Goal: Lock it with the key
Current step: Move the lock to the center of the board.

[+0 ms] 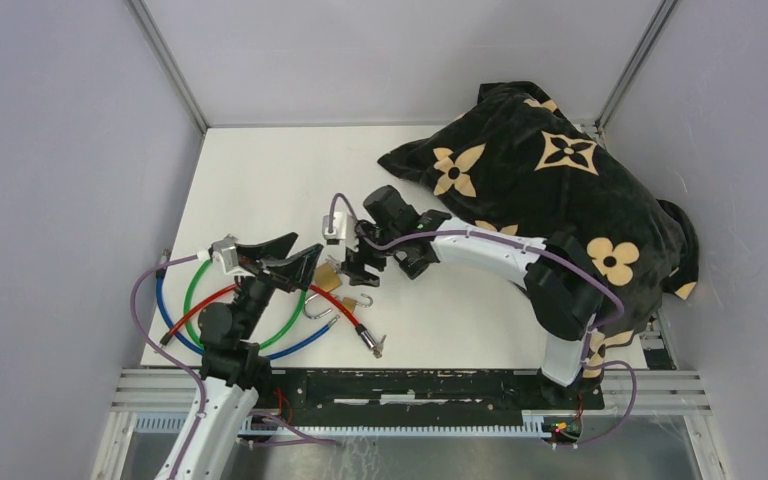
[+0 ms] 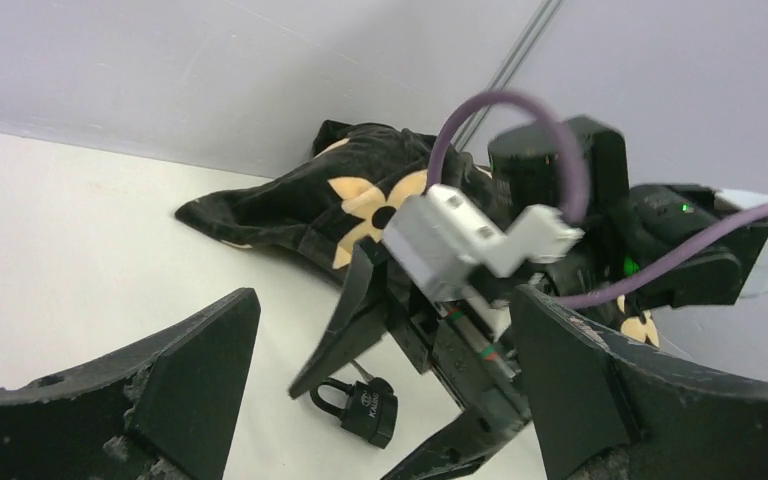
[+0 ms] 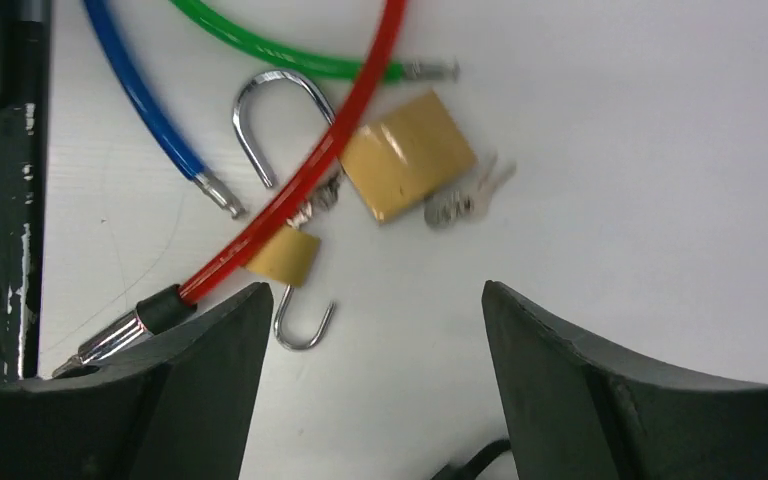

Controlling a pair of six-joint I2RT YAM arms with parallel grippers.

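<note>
A large brass padlock point(image 3: 407, 155) lies on the white table with its steel shackle point(image 3: 260, 115) swung open. A bunch of keys point(image 3: 465, 198) lies at its base; whether one sits in the keyhole I cannot tell. A smaller brass padlock point(image 3: 282, 255), also with an open shackle, lies under the red cable point(image 3: 305, 175). My right gripper point(image 3: 370, 310) hangs open just above the table beside them, holding nothing. A black padlock point(image 2: 365, 408) with a shut shackle lies under the right gripper's fingers point(image 2: 350, 320). My left gripper point(image 2: 385, 298) stands wide open and empty, facing them.
Red, green point(image 1: 192, 290) and blue point(image 1: 305, 342) cables loop around the left arm at the table's near left. A black cloth with tan flowers point(image 1: 550, 170) is heaped at the back right behind the right arm's base. Grey walls enclose the table.
</note>
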